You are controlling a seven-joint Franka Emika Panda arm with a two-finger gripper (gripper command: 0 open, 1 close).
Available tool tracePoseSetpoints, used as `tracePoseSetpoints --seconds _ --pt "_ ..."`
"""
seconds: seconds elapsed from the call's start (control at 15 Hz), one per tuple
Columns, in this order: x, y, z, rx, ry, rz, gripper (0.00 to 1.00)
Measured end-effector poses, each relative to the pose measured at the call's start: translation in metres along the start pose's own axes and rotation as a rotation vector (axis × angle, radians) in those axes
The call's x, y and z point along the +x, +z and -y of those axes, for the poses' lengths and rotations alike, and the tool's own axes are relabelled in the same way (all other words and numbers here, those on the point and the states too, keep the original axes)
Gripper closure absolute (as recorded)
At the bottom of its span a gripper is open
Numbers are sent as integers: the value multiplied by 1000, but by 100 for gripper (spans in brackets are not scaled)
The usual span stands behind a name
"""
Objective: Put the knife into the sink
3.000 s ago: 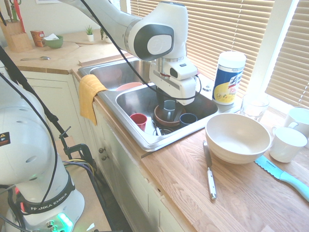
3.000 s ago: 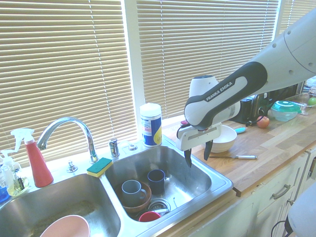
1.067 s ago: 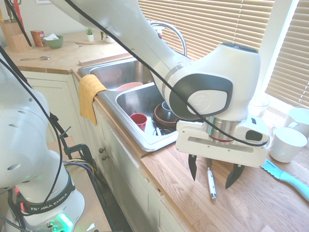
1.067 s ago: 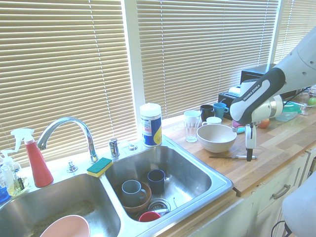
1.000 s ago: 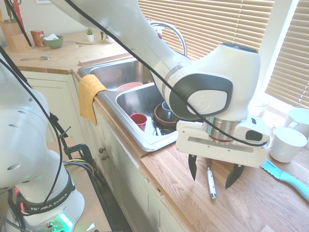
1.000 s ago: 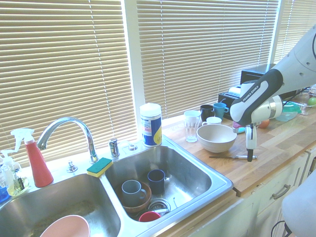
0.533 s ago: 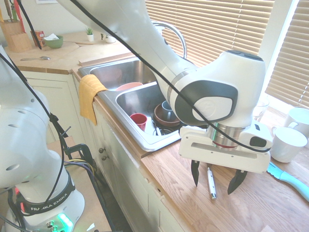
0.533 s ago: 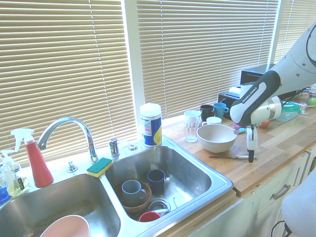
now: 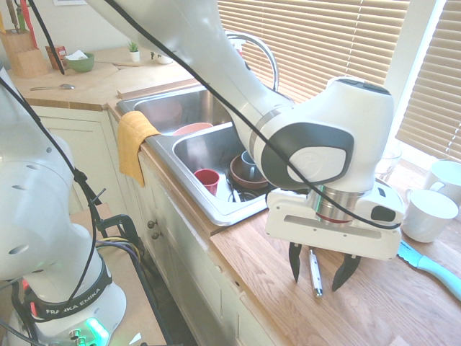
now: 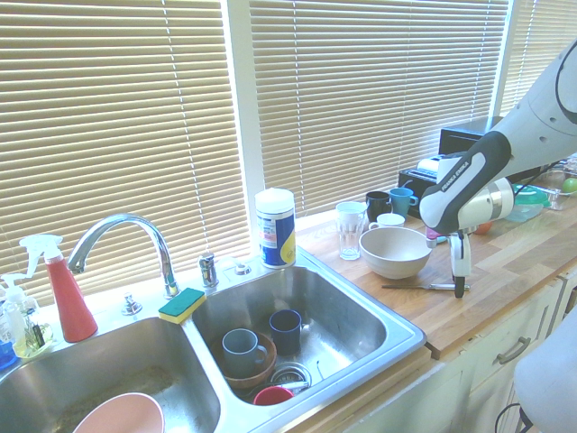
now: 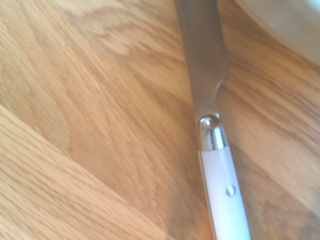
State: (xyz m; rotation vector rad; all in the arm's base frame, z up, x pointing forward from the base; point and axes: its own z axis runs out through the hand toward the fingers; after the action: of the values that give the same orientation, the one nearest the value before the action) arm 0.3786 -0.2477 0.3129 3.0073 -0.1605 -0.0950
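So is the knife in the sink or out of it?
Out: the knife lies on the wooden counter between the open fingers of the gripper, beside the sink.

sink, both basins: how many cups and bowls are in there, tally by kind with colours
Cups: 3 (grey-blue mug, dark blue cup, red cup)
Bowls: 2 (brown bowl, pink bowl)
Total: 5
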Motion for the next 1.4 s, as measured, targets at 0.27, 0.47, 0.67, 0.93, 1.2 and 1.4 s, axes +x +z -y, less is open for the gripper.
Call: tracePoseSetpoints --seconds 0.27,0.47,0.67,0.93,1.2,1.4 --pt "1 0 1 -1 -2 -3 100" --pt "2 -1 4 -2 -9 -5 100" --pt "4 -1 6 -3 -14 -6 100" --pt "4 -2 6 -4 -14 -7 100" --pt "5 -3 9 -9 -14 -5 100" --pt "6 -4 21 -12 -32 -3 100"
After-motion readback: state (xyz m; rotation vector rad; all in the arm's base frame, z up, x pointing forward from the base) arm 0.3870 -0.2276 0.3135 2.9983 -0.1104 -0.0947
